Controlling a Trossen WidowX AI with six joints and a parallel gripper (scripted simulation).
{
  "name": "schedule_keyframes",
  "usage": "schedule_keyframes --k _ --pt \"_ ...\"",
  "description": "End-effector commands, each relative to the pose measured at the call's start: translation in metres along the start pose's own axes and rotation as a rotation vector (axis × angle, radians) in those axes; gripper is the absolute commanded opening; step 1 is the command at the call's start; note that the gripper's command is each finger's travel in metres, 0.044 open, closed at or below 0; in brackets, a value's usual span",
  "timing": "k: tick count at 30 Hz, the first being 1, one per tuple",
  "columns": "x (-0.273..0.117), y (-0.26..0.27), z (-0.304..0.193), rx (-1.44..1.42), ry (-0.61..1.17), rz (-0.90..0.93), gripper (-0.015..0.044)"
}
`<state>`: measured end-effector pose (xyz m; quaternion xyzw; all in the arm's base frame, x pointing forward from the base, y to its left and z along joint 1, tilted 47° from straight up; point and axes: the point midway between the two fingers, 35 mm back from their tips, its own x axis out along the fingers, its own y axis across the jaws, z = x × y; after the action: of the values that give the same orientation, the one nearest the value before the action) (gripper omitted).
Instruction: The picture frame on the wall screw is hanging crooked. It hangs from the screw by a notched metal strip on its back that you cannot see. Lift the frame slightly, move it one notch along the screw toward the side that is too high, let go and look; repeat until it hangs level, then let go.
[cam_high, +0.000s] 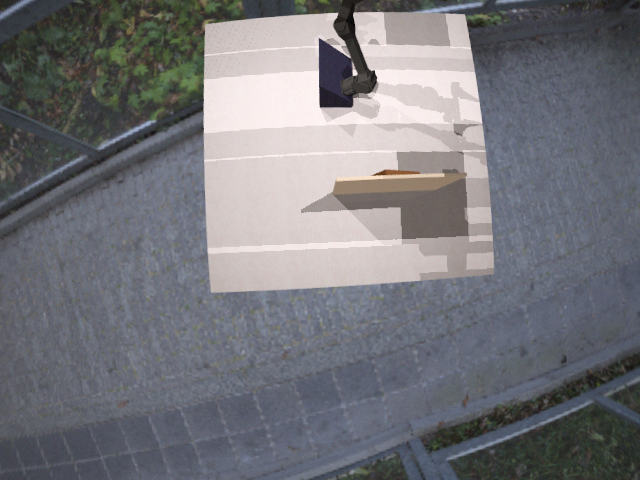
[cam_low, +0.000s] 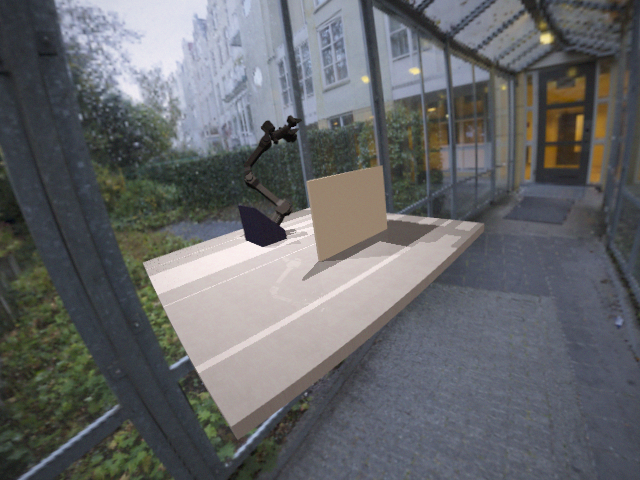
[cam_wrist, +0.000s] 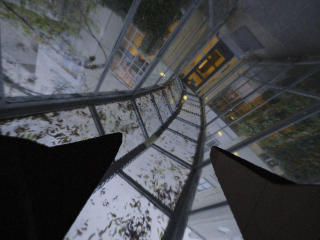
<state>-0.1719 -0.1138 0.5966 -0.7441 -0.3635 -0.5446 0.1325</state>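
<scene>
Pale tabletop (cam_high: 268, 206) (cam_low: 248, 320) beneath upright panel (cam_high: 392, 184) (cam_low: 348, 214)

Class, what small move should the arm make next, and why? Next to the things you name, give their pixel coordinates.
Probably lower the open gripper (cam_low: 298, 129) (cam_wrist: 166, 144) toward the orange-brown frame (cam_high: 397, 172), on the arm's side of the upright tan panel (cam_high: 392, 184) (cam_low: 348, 212). The gripper is raised above the panel's top edge, and its own view shows roof and glazing between the fingers, no frame.

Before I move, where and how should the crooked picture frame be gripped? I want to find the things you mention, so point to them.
Probably by an edge of the orange-brown frame (cam_high: 395, 172), fingers coming from the arm's side: it hangs on that face of the upright tan board (cam_high: 392, 184) (cam_low: 348, 212), which blocks the opposite side. Its tilt and exact edges can't be judged here.
</scene>
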Motion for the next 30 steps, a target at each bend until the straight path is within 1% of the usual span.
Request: schedule_keyframes --k 1,3,5,6,11,16,19,23,26,30 --pt "0.0 0.0 0.001 -0.005 -0.003 0.001 0.0374" --pt "0.004 -0.004 0.011 -0.045 -0.028 0.009 0.0321" --pt "0.009 -0.01 0.031 -0.124 -0.078 0.023 0.0269" --pt "0.013 -0.014 0.045 -0.178 -0.113 0.033 0.026" --pt "0.022 -0.022 0.127 -0.446 -0.315 0.075 0.026" --pt "0.012 -0.011 0.21 -0.689 -0.535 0.109 0.026" --pt "-0.003 0.003 0.256 -0.823 -0.673 0.127 0.026" --pt "-0.035 0.029 0.311 -0.984 -0.864 0.145 0.026" --pt "-0.066 0.051 0.345 -1.089 -1.013 0.156 0.026" --pt "-0.116 0.08 0.383 -1.207 -1.218 0.166 0.026"
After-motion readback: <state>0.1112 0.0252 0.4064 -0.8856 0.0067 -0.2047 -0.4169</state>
